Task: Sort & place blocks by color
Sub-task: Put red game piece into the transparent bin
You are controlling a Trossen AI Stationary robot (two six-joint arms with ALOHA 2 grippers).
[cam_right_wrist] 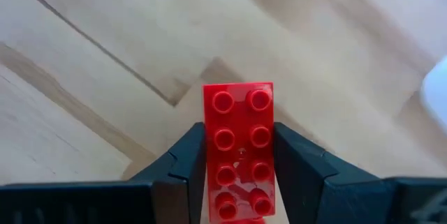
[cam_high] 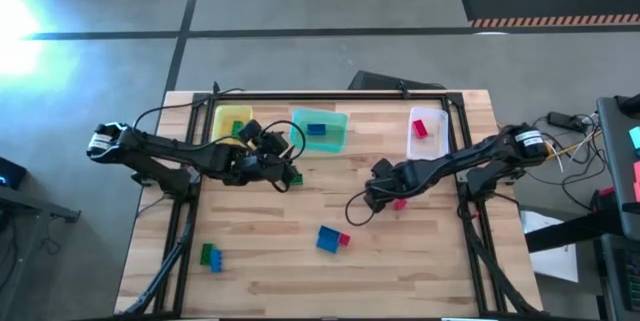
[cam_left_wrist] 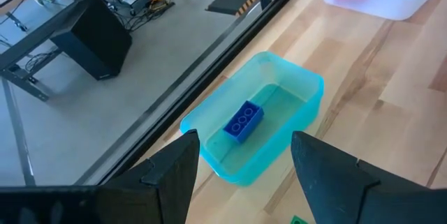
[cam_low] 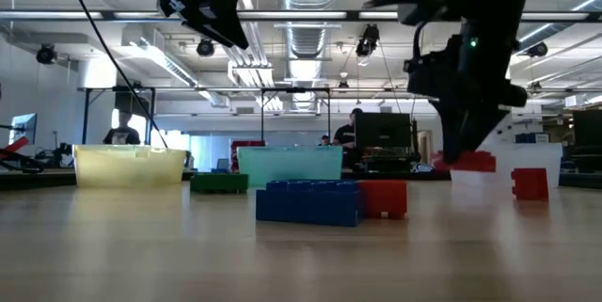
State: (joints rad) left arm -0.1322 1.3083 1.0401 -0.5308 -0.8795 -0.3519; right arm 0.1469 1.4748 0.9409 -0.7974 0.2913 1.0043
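Note:
My right gripper (cam_high: 388, 198) is shut on a red block (cam_right_wrist: 239, 140) a little above the table's middle right. My left gripper (cam_left_wrist: 241, 182) hangs open with nothing between its fingers, by the teal bin (cam_high: 320, 131), which holds a blue block (cam_left_wrist: 244, 121). The yellow bin (cam_high: 232, 121) holds a green block; the clear bin (cam_high: 428, 131) holds a red one (cam_high: 420, 128). Loose on the table lie a blue and a red block side by side (cam_high: 330, 238), a green and a blue one (cam_high: 210, 256), and a green one (cam_high: 293, 176). My right gripper pinches the red block by its two long sides (cam_right_wrist: 207, 155) between its two fingers, one finger on each side. The fingers slant steeply down from above and lie along the block. The block's studded top faces the wrist camera, and the block (cam_low: 467, 162) hangs clear of the table.
The three bins stand in a row along the table's far edge. Black frame rails (cam_high: 452, 121) run along the far edge and both sides. Bare wood lies between the two arms and along the near edge.

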